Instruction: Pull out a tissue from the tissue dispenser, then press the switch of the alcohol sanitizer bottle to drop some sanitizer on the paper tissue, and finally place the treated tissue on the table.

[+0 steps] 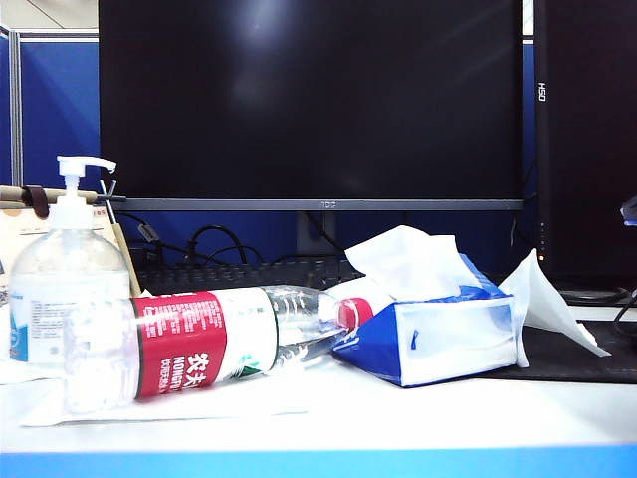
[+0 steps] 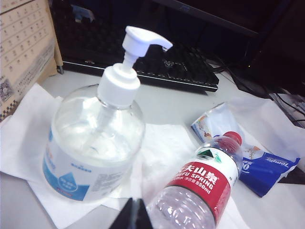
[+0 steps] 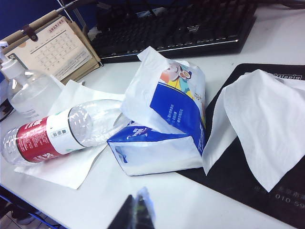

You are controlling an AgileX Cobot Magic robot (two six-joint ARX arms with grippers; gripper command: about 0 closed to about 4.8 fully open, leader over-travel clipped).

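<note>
Nearest the blue front edge of the white bench [image 1: 398,418], the left pincer [image 2: 135,214] hangs above the sanitizer bottle and water bottle with its dark fingertips pressed together, holding nothing. The right pincer [image 3: 136,212] hovers over the front edge before the dispenser, also closed and empty.

The alcohol sanitizer bottle [image 1: 68,299] stands upright at the front left corner: squat, rounded, clear, with a blue-and-white label, on a flat white sheet [image 2: 28,138]. Its switch [image 1: 80,174], a white pump head, has a long sideways nozzle. A red-labelled water bottle [image 1: 229,334] lies on its side, just in front of the sanitizer bottle.

The tissue dispenser [image 1: 438,334], a soft blue-and-white pack, sits mid-bench with a white tuft rising. Just beside it, towards the right edge, the tissue [image 3: 259,121], thin and loosely peaked, rests on a black mat [image 3: 228,179].

Farther back lies a keyboard [image 3: 176,26].
</note>
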